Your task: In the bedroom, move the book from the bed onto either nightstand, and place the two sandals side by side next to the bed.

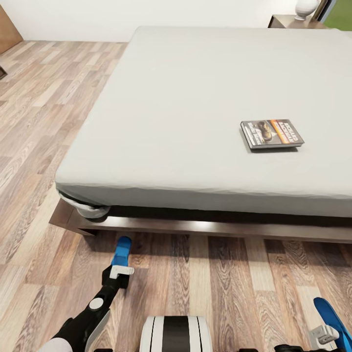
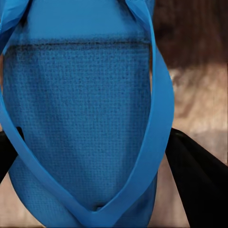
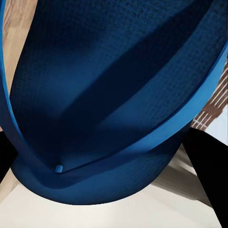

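home bedroom, simulator render, large low bed (image 1: 195, 98) with pale grey mattress on dark wood frame, brown wood-plank floor (image 1: 44, 122), white wall (image 1: 98, 14), nightstand (image 1: 288, 21) at bed's far corner

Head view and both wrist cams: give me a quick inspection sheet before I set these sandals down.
Surface: wood-plank floor beside the bed.
Job's things: book flat on the mattress, right of middle; left sandal in the left gripper; right sandal in the right gripper; nightstand at the far right corner.
Clutter: white rounded object on the nightstand.
Grippers: both shut on sandals, low over the floor.
Cables: nothing seen.
Surroundings: white wall beyond the bed.
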